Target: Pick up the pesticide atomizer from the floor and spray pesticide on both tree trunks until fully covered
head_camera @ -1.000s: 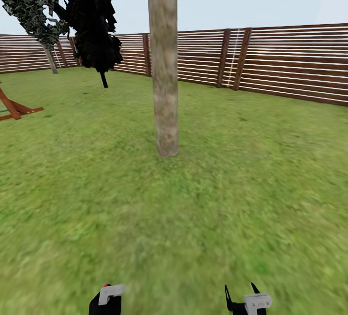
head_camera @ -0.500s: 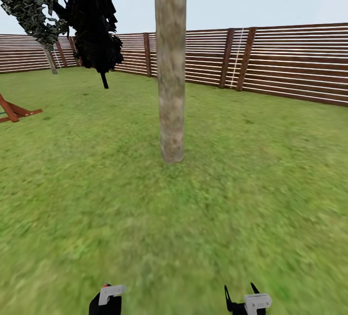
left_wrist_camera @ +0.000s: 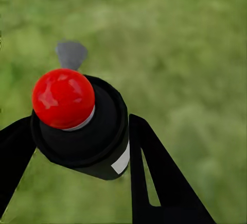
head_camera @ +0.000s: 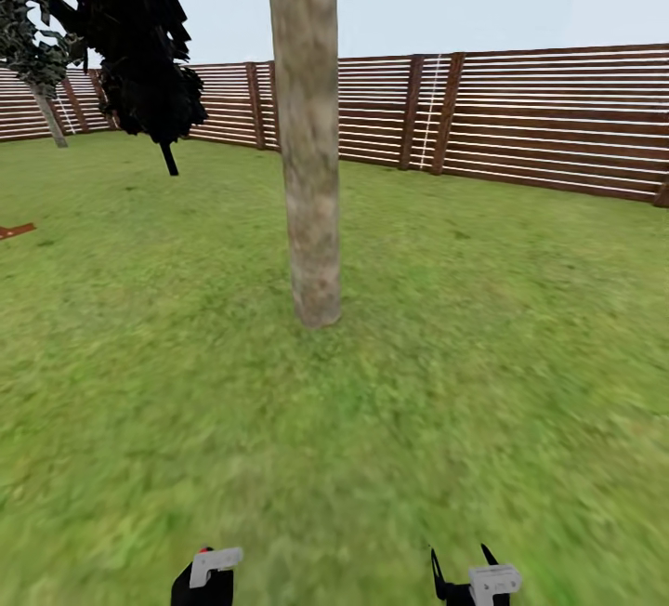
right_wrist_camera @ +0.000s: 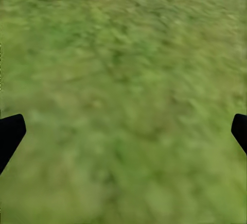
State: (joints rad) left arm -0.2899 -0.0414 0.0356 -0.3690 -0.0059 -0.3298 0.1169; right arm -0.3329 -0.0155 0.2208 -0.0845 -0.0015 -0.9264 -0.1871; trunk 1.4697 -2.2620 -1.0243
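Left gripper [left_wrist_camera: 77, 147] is clamping the pesticide atomizer [left_wrist_camera: 85, 131] (red cap up) between 2 fingers [left_wrist_camera: 154, 177]. Right gripper [right_wrist_camera: 123, 131] is hanging spread wide over grass [head_camera: 483, 383]. Tree trunk [head_camera: 307, 169] is standing ahead, fence [head_camera: 548, 118] behind.

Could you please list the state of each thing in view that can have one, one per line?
Small black pesticide atomizer with red round top: held between the left jaws, off the grass.
Left gripper: shut on the atomizer.
Right gripper: open, empty, over grass.
Thick mottled grey-tan tree trunk: upright, no white specks visible.
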